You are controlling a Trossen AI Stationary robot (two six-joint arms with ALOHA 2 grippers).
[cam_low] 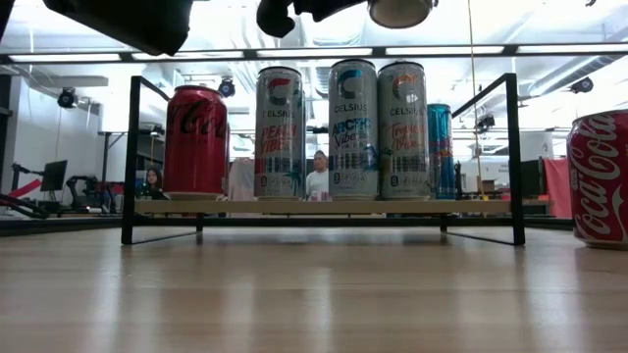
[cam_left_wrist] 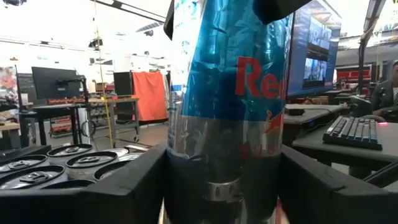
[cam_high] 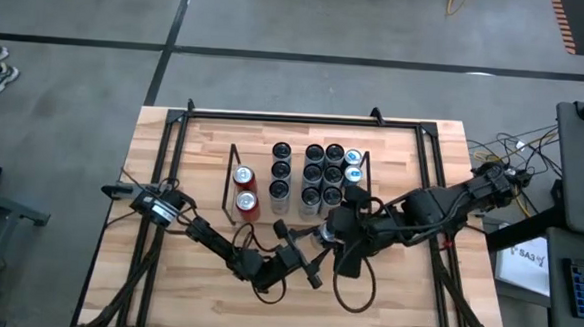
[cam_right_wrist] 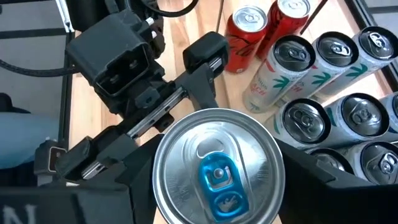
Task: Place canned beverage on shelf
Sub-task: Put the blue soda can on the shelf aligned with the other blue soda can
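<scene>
The blue Red Bull can (cam_left_wrist: 227, 106) sits upright in the air in front of the shelf (cam_low: 324, 208), with both grippers around it: the left gripper (cam_left_wrist: 217, 186) is opening its dark fingers (cam_left_wrist: 124, 186) around the can's lower body, and the right gripper (cam_right_wrist: 217, 180) closes around the same can near its top, where the silver lid with a blue tab (cam_right_wrist: 219, 177) fills the right wrist view. In the high view both grippers meet near the table's (cam_high: 196, 279) front middle, the left gripper (cam_high: 302, 259) reaching in from the left and the right gripper (cam_high: 333, 236) from the right, just in front of the rack. The shelf (cam_high: 366, 182) stands at the table's centre and holds 2 red Coca-Cola cans (cam_high: 243, 188) at its left end and several rows of tall Celsius cans (cam_high: 311, 175) to their right. In the low view another red Coca-Cola can (cam_low: 601, 176) stands on the table off the shelf's right end, apart from it.
</scene>
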